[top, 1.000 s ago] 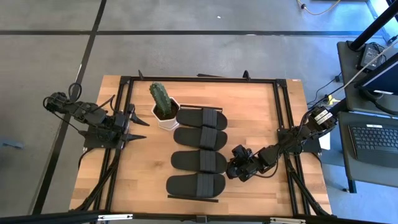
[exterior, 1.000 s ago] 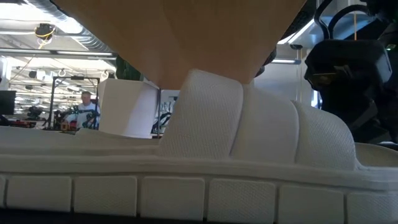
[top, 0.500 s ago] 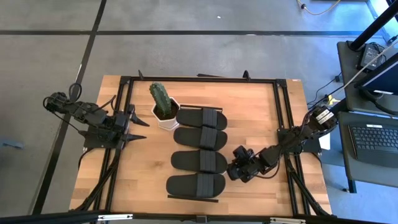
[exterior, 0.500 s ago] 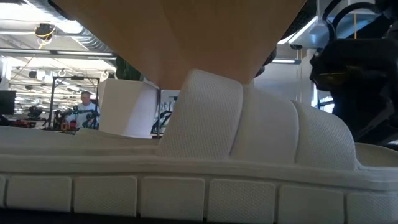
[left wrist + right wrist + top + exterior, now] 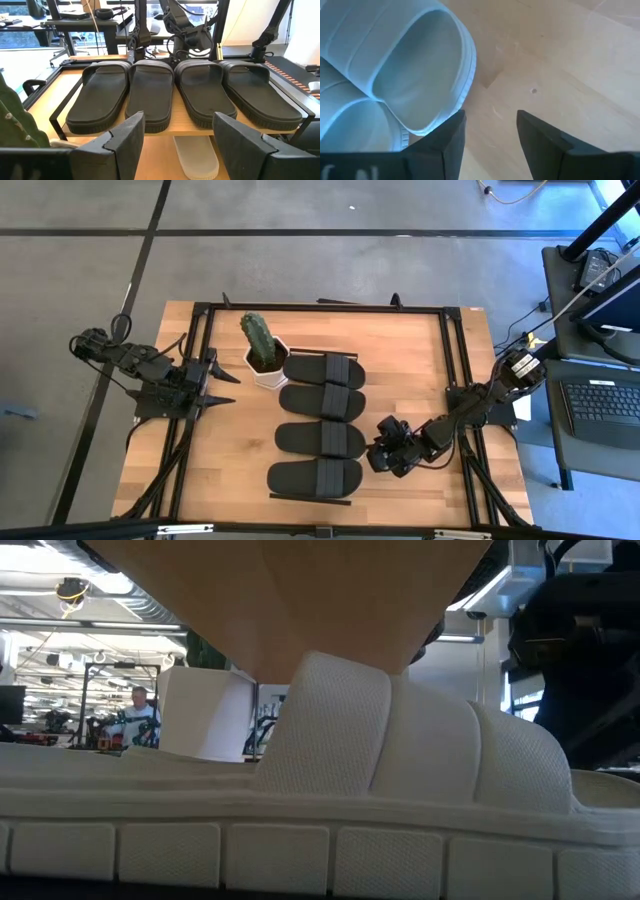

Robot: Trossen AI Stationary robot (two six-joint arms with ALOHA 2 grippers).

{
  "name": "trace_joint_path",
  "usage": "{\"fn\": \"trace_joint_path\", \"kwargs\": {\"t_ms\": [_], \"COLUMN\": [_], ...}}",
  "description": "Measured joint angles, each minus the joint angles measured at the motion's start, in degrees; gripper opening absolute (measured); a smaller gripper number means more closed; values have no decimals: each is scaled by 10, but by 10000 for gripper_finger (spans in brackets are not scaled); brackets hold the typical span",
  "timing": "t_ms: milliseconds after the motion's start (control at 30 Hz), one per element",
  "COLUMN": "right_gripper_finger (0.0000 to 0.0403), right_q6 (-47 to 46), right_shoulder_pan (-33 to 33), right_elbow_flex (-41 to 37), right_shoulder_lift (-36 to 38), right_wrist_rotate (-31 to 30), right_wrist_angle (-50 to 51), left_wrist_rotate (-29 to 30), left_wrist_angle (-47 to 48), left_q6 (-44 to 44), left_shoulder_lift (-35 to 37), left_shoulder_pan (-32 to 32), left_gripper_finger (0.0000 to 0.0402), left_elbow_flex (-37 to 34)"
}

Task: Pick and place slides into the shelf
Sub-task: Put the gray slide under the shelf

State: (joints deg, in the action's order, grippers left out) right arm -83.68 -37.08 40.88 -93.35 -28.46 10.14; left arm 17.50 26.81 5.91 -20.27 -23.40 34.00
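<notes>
Slides (image 5: pixel 322 420): four black ones lie in a row on the shelf (image 5: pixel 312 498) mid-desk (image 5: pixel 230 440). Left pincer (image 5: pixel 222 388) waits open near the left edge; right pincer (image 5: pixel 384 457), open and empty, hovers beside a pale slide (image 5: pixel 415 75).

Robotics lab: workbenches (image 5: pixel 60 735), ceiling ducts (image 5: pixel 130 600), computer desks (image 5: pixel 600 395).

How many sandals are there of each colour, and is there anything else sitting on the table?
Black slides: 4, side by side on the shelf.
Pale slides: 2 showing, below the shelf.
Potted cactus: 1.
Total: 7.
</notes>
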Motion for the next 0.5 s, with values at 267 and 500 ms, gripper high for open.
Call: {"fn": "trace_joint_path", "kwargs": {"t_ms": [267,500], "right_gripper_finger": [178,178], "right_q6": [3,23], "right_shoulder_pan": [0,1], "right_elbow_flex": [0,1], "right_shoulder_lift": [0,0], "right_wrist_rotate": [-3,-5], "right_wrist_angle": [-16,-43], "left_wrist_rotate": [0,0], "left_wrist_angle": [0,0], "left_q6": [0,0], "left_shoulder_lift": [0,0], "left_shoulder_pan": [0,0], "left_gripper_finger": [225,225], "left_elbow_flex": [0,0]}}
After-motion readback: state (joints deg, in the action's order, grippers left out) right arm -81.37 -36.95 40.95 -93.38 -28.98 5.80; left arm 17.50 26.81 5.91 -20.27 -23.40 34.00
